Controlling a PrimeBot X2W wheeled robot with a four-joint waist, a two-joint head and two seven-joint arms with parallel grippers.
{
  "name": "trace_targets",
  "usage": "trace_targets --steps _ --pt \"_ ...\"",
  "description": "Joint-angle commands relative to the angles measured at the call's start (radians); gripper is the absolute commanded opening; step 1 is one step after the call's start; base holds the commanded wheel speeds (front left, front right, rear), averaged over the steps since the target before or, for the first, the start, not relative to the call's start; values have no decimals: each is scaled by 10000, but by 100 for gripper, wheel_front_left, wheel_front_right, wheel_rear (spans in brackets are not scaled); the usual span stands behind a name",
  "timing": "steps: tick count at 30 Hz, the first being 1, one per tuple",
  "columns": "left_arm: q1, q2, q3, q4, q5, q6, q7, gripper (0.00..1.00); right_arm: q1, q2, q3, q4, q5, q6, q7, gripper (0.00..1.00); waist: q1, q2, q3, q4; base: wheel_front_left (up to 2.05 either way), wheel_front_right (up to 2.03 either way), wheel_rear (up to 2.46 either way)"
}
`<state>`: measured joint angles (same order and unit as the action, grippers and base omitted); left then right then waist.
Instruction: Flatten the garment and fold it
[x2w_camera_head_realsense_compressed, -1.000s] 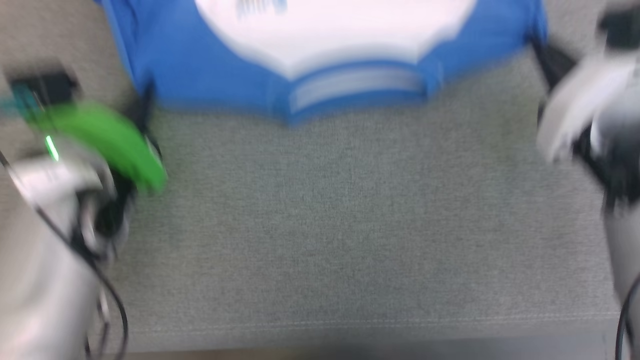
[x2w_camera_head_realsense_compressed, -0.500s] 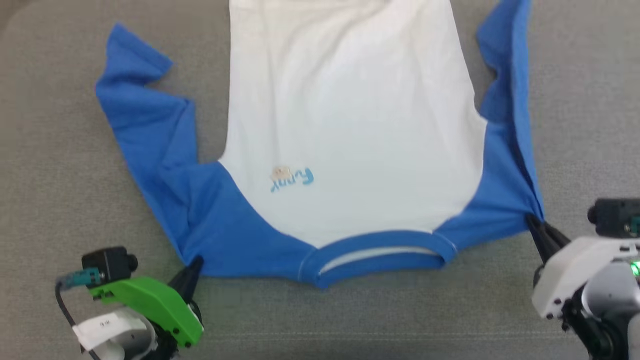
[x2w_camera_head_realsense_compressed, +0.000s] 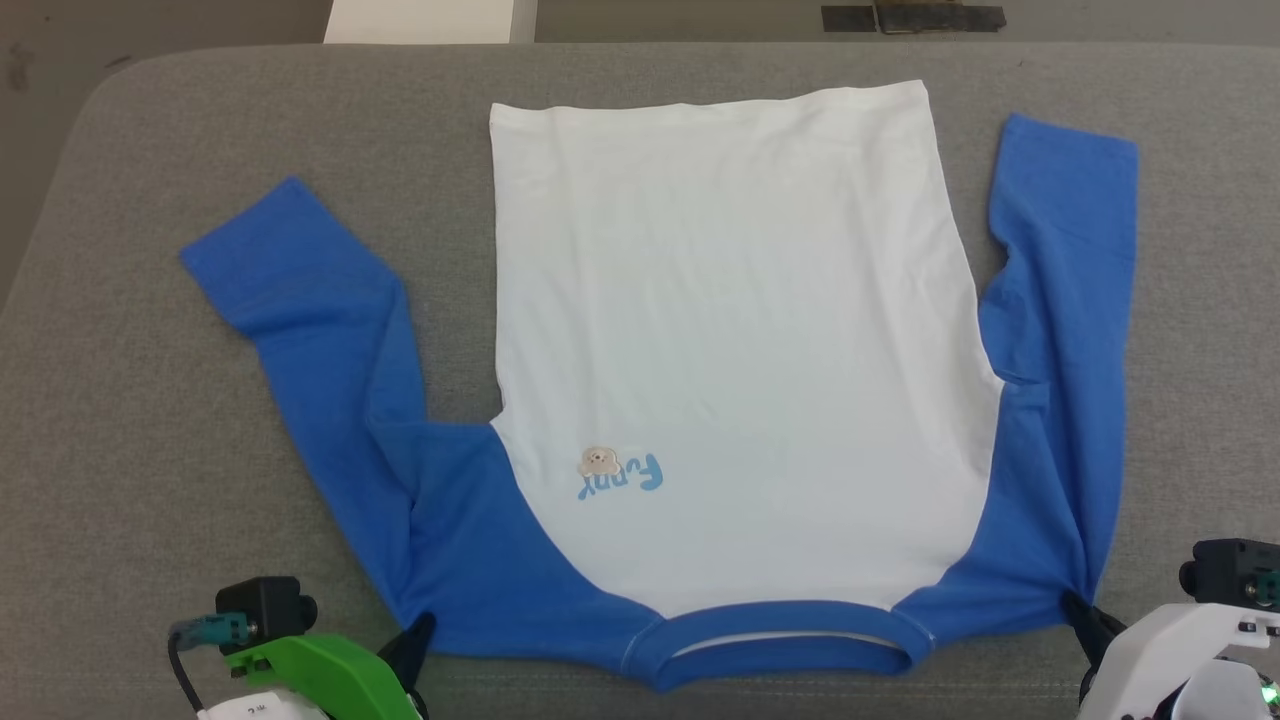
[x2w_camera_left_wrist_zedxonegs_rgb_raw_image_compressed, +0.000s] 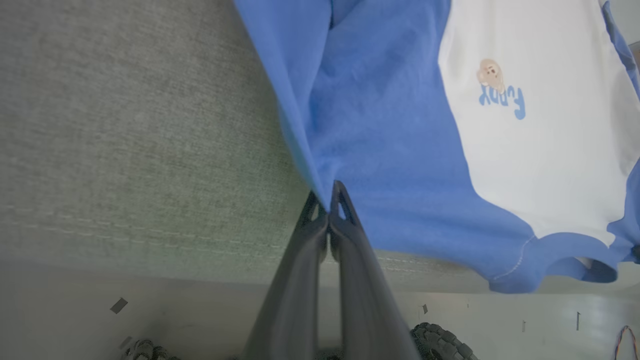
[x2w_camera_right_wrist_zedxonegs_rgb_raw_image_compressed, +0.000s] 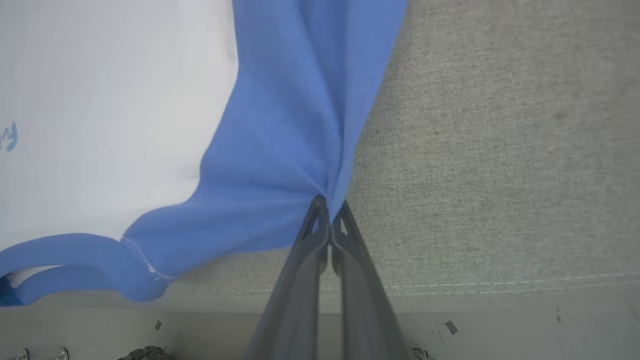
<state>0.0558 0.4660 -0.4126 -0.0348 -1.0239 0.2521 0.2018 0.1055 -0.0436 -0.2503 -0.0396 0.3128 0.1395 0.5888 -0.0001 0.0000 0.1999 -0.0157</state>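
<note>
I've got bare cushion (x2w_camera_head_realsense_compressed: 120, 420) open at the left and along a thin near strip; the garment (x2w_camera_head_realsense_compressed: 720, 330) blankets the middle, with a gap beside each sleeve.

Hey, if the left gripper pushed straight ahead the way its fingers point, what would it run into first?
The shirt. The left gripper is shut on its blue shoulder edge, so going on would probably just shove that blue cloth along the grey cushion.

The head view's bottom edge cuts through the housings of the left gripper (x2w_camera_head_realsense_compressed: 418, 630) and right gripper (x2w_camera_head_realsense_compressed: 1078, 606). Both wrist views crop the garment (x2w_camera_left_wrist_zedxonegs_rgb_raw_image_compressed: 390, 150) at the top. A white block (x2w_camera_head_realsense_compressed: 430, 20) at the head view's top edge is cut too short to identify.
</note>
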Motion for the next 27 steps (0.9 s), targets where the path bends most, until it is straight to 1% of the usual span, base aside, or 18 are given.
trace_targets --steps 1,6,7,8,9,10,15,18,24,27 --pt "98 47 42 139 10 110 51 0 68 -68 -115 160 15 -88 -114 0 1 0 -11 -9 0 0 0" --pt "-35 -41 -3 424 65 73 -36 0 -104 -67 -4 744 -24 -88 -328 0 1 0 -19 -38 0 0 0" --pt "-49 -77 24 470 89 85 -130 35 -142 -67 21 818 -13 -88 -373 0 1 0 -25 -43 0 0 0" --pt "-61 -122 40 520 93 63 -214 93 -186 -67 67 863 -1 -88 -483 18 1 0 -33 -49 0 0 0" --pt "-70 -152 49 551 84 17 -271 100 -210 -67 113 883 24 -88 -570 62 1 0 -42 -58 0 0 0" --pt "-74 -189 86 582 82 -31 -386 100 -221 -67 147 908 69 -88 -658 100 1 0 -59 -67 0 0 0" --pt "-27 -294 392 630 135 -232 -1138 100 -184 -67 254 520 103 -88 -1362 100 1 0 -187 -112 0 0 0" --pt "-1 -242 796 457 147 -293 -1693 100 -119 -67 278 -22 -68 -88 -2094 100 1 0 -250 -153 0 0 0" --pt "-466 123 1743 117 814 108 -3028 100 -241 -67 667 -936 -652 -88 -3907 100 1 0 -153 -271 0 0 0" --pt "-1128 539 1884 423 1485 178 -3472 100 -476 -67 966 -1177 -941 -88 -4680 100 1 0 100 -358 0 0 0"
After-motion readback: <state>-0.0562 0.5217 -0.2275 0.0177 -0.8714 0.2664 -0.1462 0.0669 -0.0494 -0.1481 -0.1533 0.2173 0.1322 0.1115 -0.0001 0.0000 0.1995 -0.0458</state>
